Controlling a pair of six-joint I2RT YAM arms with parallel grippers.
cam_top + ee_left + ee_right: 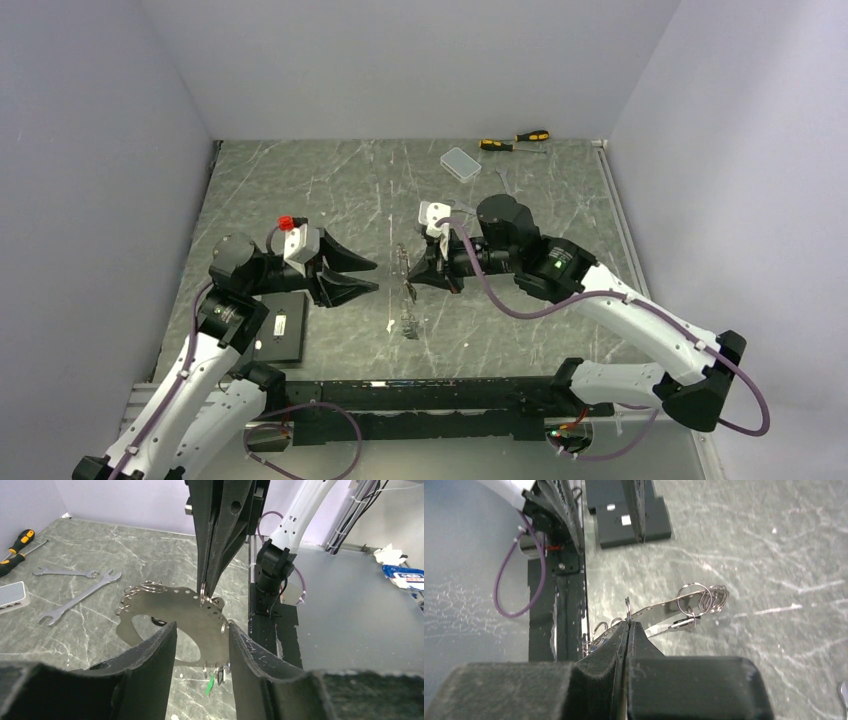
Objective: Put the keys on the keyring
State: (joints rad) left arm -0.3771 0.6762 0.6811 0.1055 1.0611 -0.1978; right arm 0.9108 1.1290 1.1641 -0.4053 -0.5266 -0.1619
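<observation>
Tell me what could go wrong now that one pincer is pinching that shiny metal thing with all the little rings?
Two things, probably. The right pincer is shut on just one little ring at the edge of the keyring, so the keyring might swing, twist or slip out. The left pincer is open and still short of the keyring; if it moves in crookedly it could bump it or snag the loose rings.
</observation>
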